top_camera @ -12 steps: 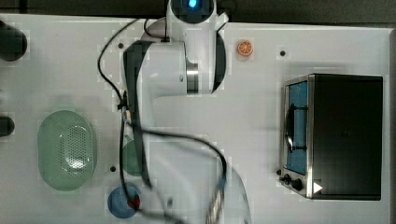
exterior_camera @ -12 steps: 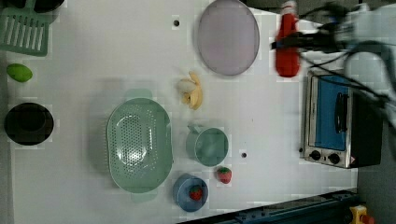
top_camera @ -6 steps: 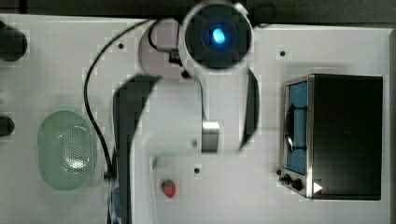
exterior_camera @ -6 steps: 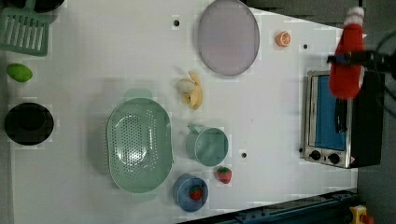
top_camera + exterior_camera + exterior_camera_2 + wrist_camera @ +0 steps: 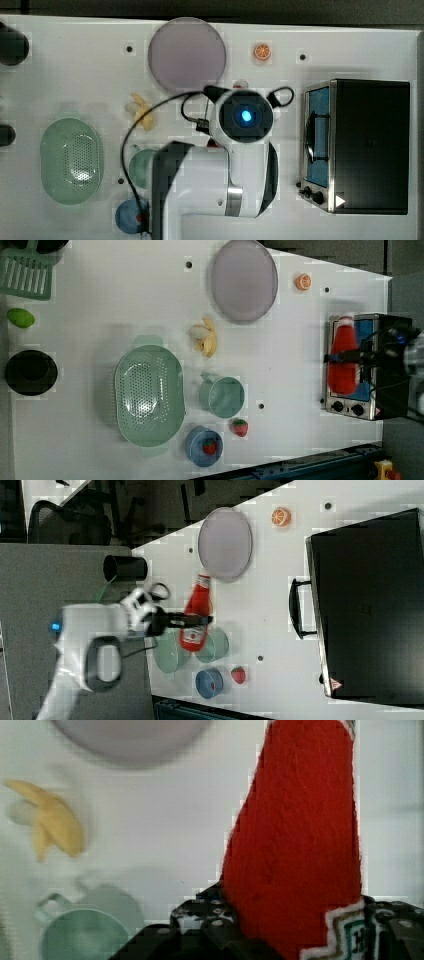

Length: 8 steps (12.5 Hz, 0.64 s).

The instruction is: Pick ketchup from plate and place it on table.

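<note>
Since a second ago the arm has swung: in the top view it covered the plate (image 5: 187,54) then, and now that plate lies bare at eleven o'clock of the arm's blue-lit wrist. In the left view the ketchup (image 5: 343,359) has travelled from beside the plate's edge out toward five o'clock, and now shows in front of the toaster oven (image 5: 369,367).

From where I stand, the tool (image 5: 200,620) is clamped on the ketchup (image 5: 196,614), its dark fingers (image 5: 186,619) crossing the bottle at the label, about midway along. The bottle is off the plate and carried in the air above the tabletop (image 5: 280,370). In the right view the plate (image 5: 225,543) sits at about one o'clock from the bottle, and the cap end points that way.

The wrist view looks along the bottle (image 5: 300,850): its wide labelled end is nearest the tool and the red body narrows away from it, with the banana (image 5: 52,822) and the green cup (image 5: 82,935) on the white surface beyond.

What the coming move turns on, I judge, is that the bottle's long axis lies level, across the fingers, not upright. To put it down, the arm has to lower over a bare patch, and the bottle will probably land on its side unless the wrist turns first. The white stretch between the plate and the oven looks freest; a rounded bottle could roll once released.
</note>
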### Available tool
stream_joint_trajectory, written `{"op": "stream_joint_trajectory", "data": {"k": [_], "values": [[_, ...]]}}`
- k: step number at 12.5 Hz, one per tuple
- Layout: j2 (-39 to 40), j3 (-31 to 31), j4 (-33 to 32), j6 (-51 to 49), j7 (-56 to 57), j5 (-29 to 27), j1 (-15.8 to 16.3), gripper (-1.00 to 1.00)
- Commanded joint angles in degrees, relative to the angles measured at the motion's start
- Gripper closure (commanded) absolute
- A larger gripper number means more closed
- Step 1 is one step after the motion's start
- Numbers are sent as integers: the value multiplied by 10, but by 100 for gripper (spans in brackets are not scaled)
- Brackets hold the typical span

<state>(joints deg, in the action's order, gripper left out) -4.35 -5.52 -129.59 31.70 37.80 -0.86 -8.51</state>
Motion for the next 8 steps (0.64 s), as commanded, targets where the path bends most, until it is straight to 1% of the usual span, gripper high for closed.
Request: {"op": "stream_joint_trajectory", "data": {"k": [1, 3, 6, 7, 8], "values": [[0, 16, -76, 79, -25, -3, -11, -18], [31, 14, -110, 154, -25, -3, -11, -18], [99, 14, -117, 211, -25, -3, -10, -18], [119, 14, -117, 227, -25, -3, -10, -24], [138, 14, -118, 245, -25, -3, -10, -43]]}}
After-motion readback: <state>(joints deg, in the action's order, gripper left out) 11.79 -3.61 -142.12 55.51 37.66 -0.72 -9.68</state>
